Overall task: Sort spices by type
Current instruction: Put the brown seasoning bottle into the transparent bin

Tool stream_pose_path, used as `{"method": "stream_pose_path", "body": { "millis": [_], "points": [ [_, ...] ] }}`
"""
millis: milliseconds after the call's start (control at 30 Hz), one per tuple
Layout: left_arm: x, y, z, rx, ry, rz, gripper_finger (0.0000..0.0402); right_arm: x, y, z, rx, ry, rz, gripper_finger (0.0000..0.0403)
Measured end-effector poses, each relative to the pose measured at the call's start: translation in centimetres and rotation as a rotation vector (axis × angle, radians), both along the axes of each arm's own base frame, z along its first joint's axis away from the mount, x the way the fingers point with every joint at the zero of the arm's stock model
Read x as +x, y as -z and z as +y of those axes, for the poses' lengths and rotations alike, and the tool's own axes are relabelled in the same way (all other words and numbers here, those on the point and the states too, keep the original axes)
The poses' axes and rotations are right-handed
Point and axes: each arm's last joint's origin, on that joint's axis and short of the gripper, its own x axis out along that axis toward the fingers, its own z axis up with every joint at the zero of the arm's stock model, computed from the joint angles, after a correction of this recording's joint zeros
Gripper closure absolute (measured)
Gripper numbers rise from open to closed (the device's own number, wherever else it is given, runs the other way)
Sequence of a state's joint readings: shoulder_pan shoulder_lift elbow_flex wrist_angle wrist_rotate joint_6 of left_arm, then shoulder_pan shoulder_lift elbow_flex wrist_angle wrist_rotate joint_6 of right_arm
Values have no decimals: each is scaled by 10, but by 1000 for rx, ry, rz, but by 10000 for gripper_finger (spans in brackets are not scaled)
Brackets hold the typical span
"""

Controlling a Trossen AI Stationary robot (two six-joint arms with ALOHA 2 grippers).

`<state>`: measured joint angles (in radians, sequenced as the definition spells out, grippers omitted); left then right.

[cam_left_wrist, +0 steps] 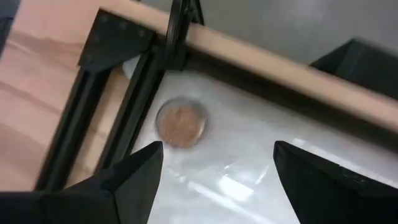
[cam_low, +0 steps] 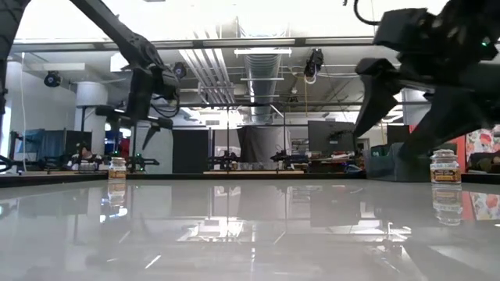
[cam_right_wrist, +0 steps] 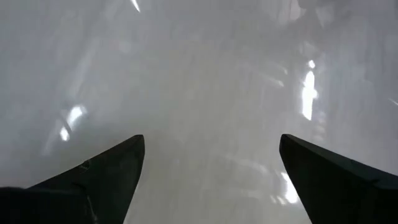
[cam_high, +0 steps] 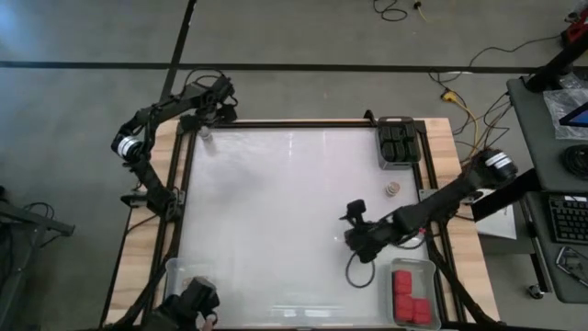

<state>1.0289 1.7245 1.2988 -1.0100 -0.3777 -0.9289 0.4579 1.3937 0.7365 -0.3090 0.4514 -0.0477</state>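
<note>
The white table surface (cam_high: pixel 285 221) serves as the reference landmark; a black frame borders it.

Right arm: extends from the table's right edge toward the centre. The right gripper (cam_high: pixel 352 241) hangs over bare white surface right of centre, fingers spread wide and holding nothing. The right wrist view shows only glare-streaked tabletop between the two fingers.

Left arm: reaches to the table's far left corner. The left gripper (cam_high: pixel 204 119) hovers there, fingers released and apart. A round tan-lidded jar (cam_left_wrist: pixel 181 123) stands below it on the white surface, just inside the frame corner, clear of both fingers. This jar appears blurred in the left wrist view and is only a small pale spot in the high view.

Bins, by position on the table:
- Far right corner: a clear bin (cam_high: pixel 396 142) containing black jars (cam_high: pixel 399 136). Their count cannot be resolved.
- Near right corner: a clear bin (cam_high: pixel 412 292) containing red-topped jars (cam_high: pixel 405 287), packed close together. The bin's near end is cut off by the picture edge.
- Near left corner: a clear bin (cam_high: pixel 182 274), partly hidden by a dark object in front of it; contents cannot be determined.

A second tan-lidded jar (cam_high: pixel 392 189) stands alone near the right edge, between the black-jar bin and the right gripper.
</note>
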Motion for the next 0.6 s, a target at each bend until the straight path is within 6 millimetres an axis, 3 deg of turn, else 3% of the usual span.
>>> {"method": "stream_pose_path", "body": {
  "millis": [300, 600],
  "points": [
    [-18, 5, 12, 21, -162, -35, 113, -52, 6, -25, 63, -11, -50, 38],
    [-16, 21, 14, -11, -241, -79, 113, -72, 20, -42, 123, 42, -149, 38]
  ]
}}
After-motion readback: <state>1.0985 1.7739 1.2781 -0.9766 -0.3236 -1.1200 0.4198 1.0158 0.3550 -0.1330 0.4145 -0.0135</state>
